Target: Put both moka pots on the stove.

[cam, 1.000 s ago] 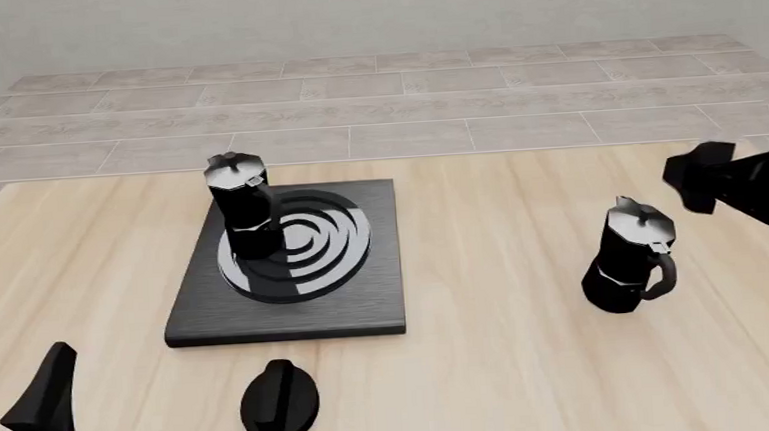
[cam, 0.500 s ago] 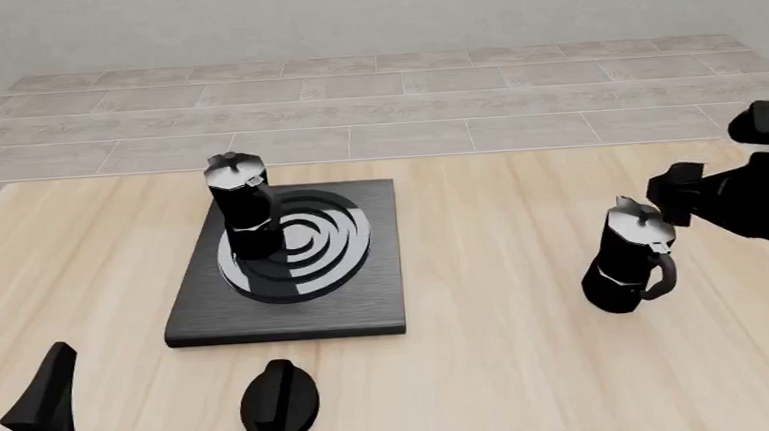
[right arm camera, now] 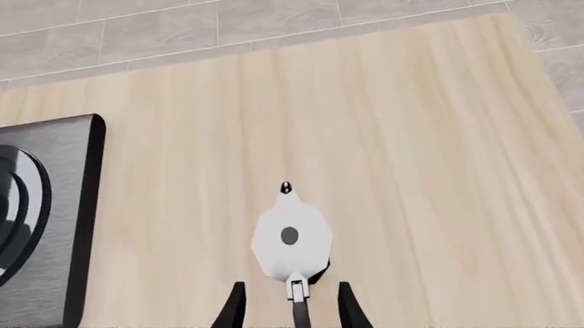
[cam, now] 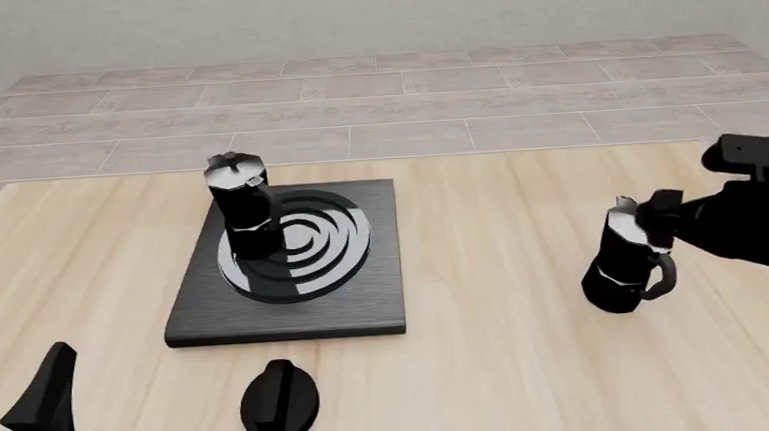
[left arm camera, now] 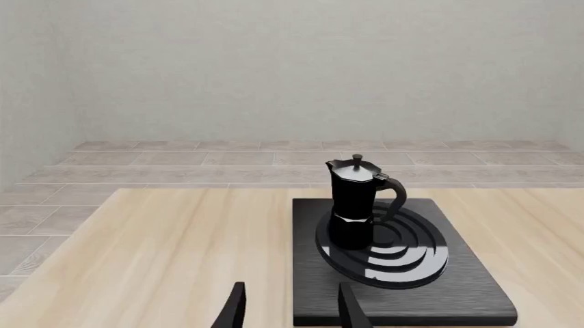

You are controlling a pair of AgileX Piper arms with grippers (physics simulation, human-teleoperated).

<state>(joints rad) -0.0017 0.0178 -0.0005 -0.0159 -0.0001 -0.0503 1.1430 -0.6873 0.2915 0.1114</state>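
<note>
One moka pot (cam: 241, 209) stands upright on the left part of the stove (cam: 349, 298), over its silver rings; the left wrist view shows this pot (left arm camera: 357, 201) on the stove (left arm camera: 456, 294) too. The other moka pot (cam: 628, 259) stands on the bare table at the right. My right gripper (cam: 656, 209) hovers at its lid, open. In the right wrist view that pot (right arm camera: 290, 238) is seen from above, its handle between my open fingers (right arm camera: 234, 307). My left gripper (cam: 14, 383) rests open at the near left corner, holding nothing.
A black oval knob (cam: 280, 402) lies on the table just in front of the stove. The wooden table (cam: 500, 349) ends at a tiled floor beyond its far edge. The stove's edge (right arm camera: 55, 205) shows in the right wrist view.
My right gripper has moved left and down, from well to the right of the table pot to right above its lid and handle. The left arm and both pots have stayed put.
</note>
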